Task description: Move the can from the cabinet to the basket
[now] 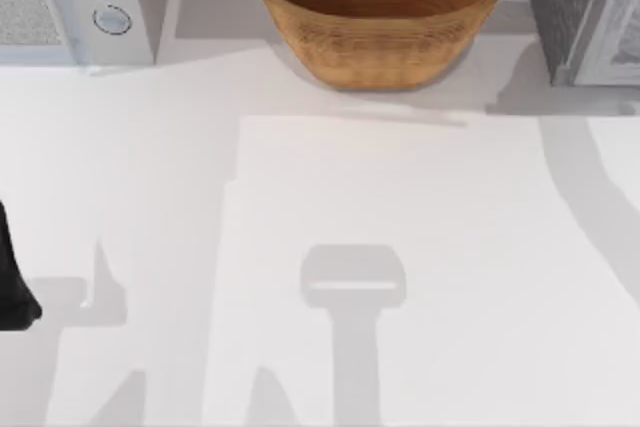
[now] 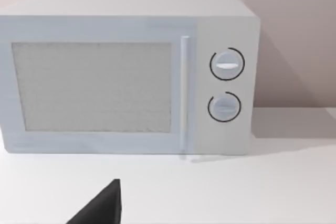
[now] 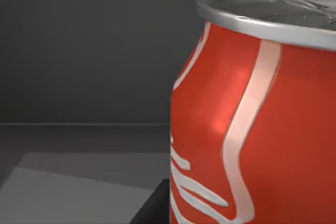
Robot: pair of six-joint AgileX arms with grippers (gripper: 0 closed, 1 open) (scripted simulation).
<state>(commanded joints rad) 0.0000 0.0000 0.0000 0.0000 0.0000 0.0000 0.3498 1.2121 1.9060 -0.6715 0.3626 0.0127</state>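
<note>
The slim red drink can with white script point(image 3: 252, 124) stands upright inside the dark grey speckled cabinet point(image 1: 570, 7), very close to the right wrist camera, whether gripped I cannot tell, and the woven tan wicker basket point(image 1: 380, 42) awaits it, while the left arm point(image 1: 12, 277) idles at the table's left edge.

- The table point(image 1: 420, 247) is brightly and evenly lit, with soft grey shadows of the arms falling across it.
- The basket point(image 1: 380, 17) throws a faint shadow just in front of itself.
- The microwave point(image 2: 126, 72) sits in flat, pale light, with a soft shadow on the wall beside it.
- Inside the cabinet point(image 3: 79, 51) it is dim; the can point(image 3: 252, 129) carries a soft glare patch on its red side.
</note>
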